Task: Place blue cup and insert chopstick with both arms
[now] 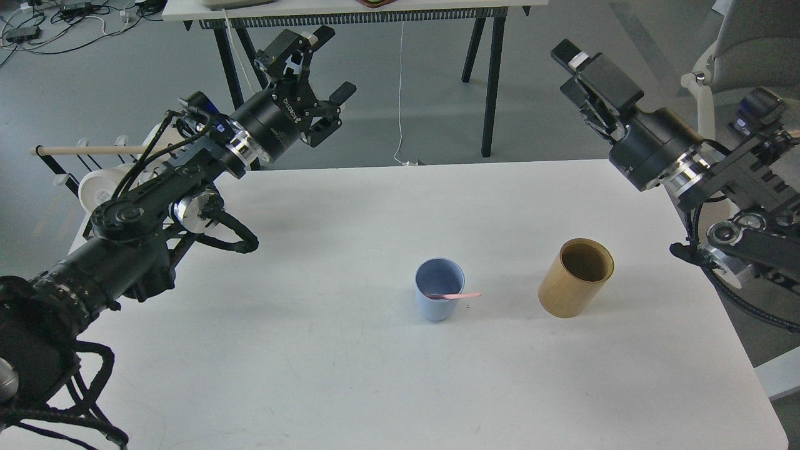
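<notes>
The blue cup (pixel 439 290) stands upright near the middle of the white table (pixel 350 387). The pink chopstick (pixel 461 295) lies in it, its lower end inside and its upper end sticking out over the right rim. My left gripper (pixel 335 61) is open and empty, raised above the table's far left edge, well away from the cup. My right gripper (pixel 565 70) is raised high over the far right edge, its fingers apart and empty, far from the cup and the chopstick.
A tan wooden cylinder holder (pixel 575 278) stands upright to the right of the cup. A rack with white cups (pixel 100 187) and a wooden dowel (pixel 87 150) is at the far left. A black-legged table (pixel 490 81) stands behind, and a chair (pixel 750 56) at the right.
</notes>
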Controlling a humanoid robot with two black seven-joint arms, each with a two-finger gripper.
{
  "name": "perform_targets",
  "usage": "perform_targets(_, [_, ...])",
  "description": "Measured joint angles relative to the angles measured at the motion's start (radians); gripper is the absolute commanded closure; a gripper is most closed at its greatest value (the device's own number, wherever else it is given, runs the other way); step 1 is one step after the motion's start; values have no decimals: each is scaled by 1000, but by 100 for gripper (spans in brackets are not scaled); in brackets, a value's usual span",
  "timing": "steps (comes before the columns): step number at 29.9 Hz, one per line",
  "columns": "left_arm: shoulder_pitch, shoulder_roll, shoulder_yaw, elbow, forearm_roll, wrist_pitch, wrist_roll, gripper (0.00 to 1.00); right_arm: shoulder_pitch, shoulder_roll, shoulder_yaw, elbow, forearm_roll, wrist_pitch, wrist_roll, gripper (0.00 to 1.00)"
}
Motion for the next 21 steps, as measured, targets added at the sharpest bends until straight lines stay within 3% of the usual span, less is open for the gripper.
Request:
perform_targets(3, [17, 57, -13, -53, -4, 0, 0, 3, -2, 0, 71, -18, 163, 103, 0, 1])
perform_targets(10, [52, 141, -19, -114, -17, 0, 0, 3, -39, 3, 150, -172, 354, 632, 0, 1])
perform_targets(13, [75, 147, -21, -117, -24, 0, 0, 3, -60, 29, 165, -242, 397, 791, 0, 1])
perform_targets(16, [100, 148, -36, -137, -29, 0, 0, 3, -72, 53, 187, -288, 424, 848, 0, 1])
perform_targets(21, [137, 148, -72, -174, -29, 0, 0, 3, -91, 66, 212, -317, 442, 856, 0, 1])
